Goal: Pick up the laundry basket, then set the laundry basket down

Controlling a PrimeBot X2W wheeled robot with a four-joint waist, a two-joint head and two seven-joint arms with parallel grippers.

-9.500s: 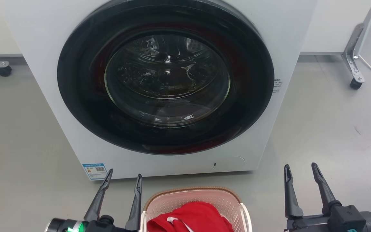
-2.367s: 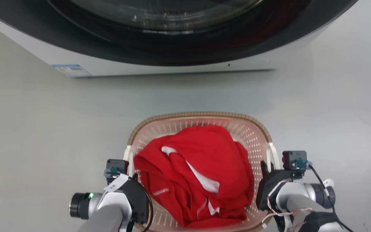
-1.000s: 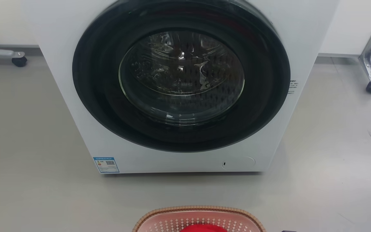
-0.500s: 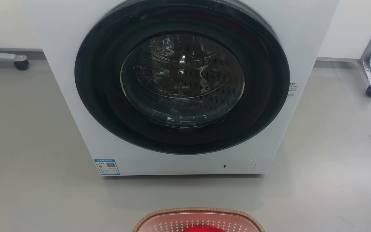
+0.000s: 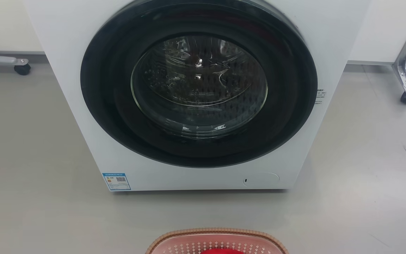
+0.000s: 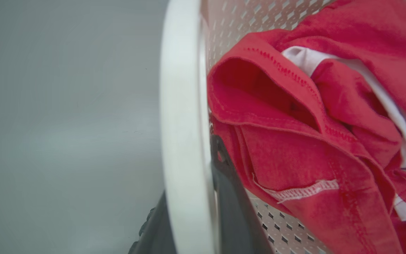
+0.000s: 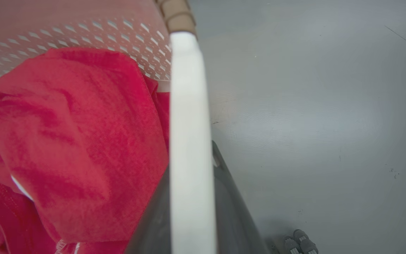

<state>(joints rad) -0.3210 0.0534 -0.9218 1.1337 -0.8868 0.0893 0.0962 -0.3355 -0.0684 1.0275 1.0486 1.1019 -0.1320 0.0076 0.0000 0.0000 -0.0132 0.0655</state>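
The laundry basket (image 5: 217, 234) shows its brown woven far rim at the bottom edge of the head view, with a red garment (image 5: 222, 251) inside. In the left wrist view, my left gripper (image 6: 189, 169) is shut on the basket's white side handle (image 6: 183, 88), one dark finger on each side of it. The perforated pink wall (image 6: 245, 21) and the red garment (image 6: 294, 141) lie to its right. In the right wrist view, my right gripper (image 7: 190, 165) is shut the same way on the other white handle (image 7: 189, 106), beside the red garment (image 7: 69, 134).
A white washing machine (image 5: 333, 31) with its round dark door (image 5: 199, 84) shut stands just beyond the basket. Wheeled frame legs stand at the far left (image 5: 21, 67) and far right (image 5: 405, 95). Grey floor (image 5: 30, 176) lies on both sides. Small dark wheels (image 7: 301, 243) show below the right handle.
The head camera has risen from looking down into the basket to facing the washing machine. Over the last half second the picture has barely shifted, and the basket's rim stays at the bottom edge.
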